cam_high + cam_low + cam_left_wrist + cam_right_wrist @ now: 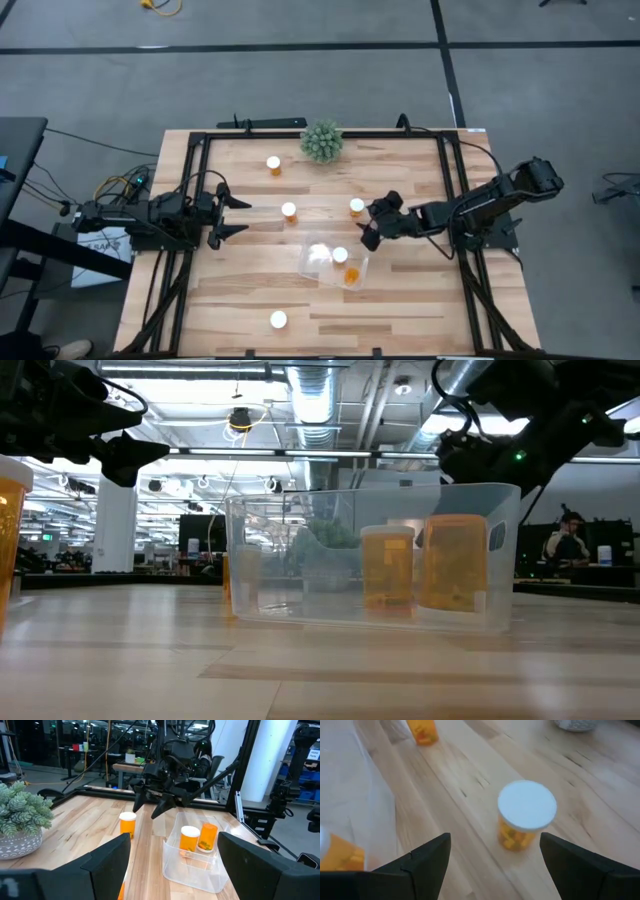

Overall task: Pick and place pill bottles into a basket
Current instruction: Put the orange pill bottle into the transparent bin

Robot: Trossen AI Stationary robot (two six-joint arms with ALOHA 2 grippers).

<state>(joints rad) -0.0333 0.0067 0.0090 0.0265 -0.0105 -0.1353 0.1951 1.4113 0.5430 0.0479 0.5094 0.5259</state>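
Note:
The clear basket [322,268] stands mid-table with two pill bottles [340,256] [190,839] inside. Three more orange, white-capped bottles stand upright on the wood toward the far side [273,163], [289,211], [357,207], and another near the front edge [278,320]. My right gripper [372,222] is open and slants down just right of the bottle [526,812] beside the basket's far corner. That bottle lies ahead of the fingers, untouched. My left gripper [235,215] waits open and level at the table's left side.
A spiky green plant [321,141] in a pot sits at the far edge. A black metal frame [190,200] runs around the tabletop. Bare wood lies left and right of the basket and along the near edge.

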